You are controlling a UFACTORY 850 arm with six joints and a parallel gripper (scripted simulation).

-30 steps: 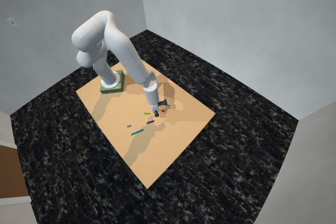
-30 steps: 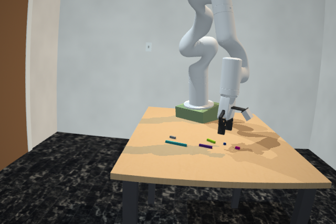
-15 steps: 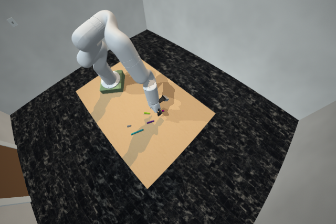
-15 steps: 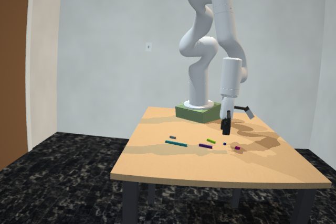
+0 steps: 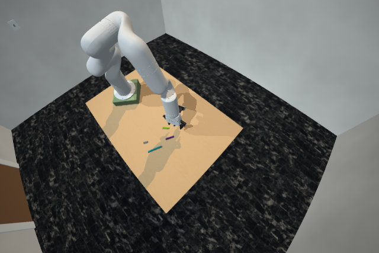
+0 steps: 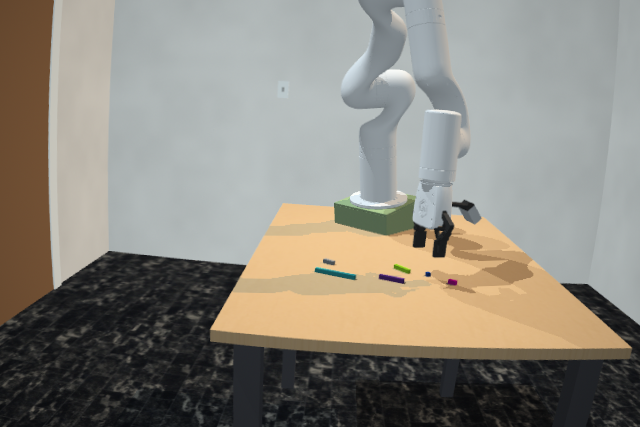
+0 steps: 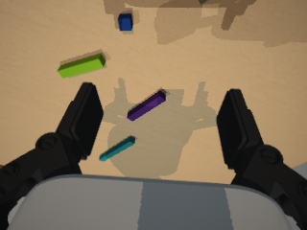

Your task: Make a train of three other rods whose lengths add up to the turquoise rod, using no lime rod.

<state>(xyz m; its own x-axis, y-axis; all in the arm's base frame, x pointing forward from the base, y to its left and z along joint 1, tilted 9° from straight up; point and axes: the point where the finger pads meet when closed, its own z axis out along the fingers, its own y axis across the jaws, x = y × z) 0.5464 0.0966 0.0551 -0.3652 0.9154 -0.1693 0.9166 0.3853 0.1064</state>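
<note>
My gripper (image 5: 174,124) (image 6: 429,249) (image 7: 159,101) is open and empty, above the table. The purple rod (image 5: 169,137) (image 6: 391,278) (image 7: 147,105) lies flat and shows between the fingers in the wrist view, turned slantwise. The turquoise rod (image 5: 154,149) (image 6: 334,273) (image 7: 117,149) lies apart from it. The small grey rod (image 5: 145,142) (image 6: 328,261) lies near the turquoise one and is out of the wrist view. The blue rod (image 6: 428,274) (image 7: 126,22) and the magenta rod (image 6: 452,281) lie apart; the gripper mostly hides them in the top view.
The lime rod (image 5: 165,127) (image 6: 402,268) (image 7: 82,65) lies between the grey and blue rods in the exterior view. The arm stands on a green base block (image 5: 125,102) (image 6: 360,216) at the back of the wooden table (image 5: 195,158) (image 6: 361,319). Arm shadows cross the table.
</note>
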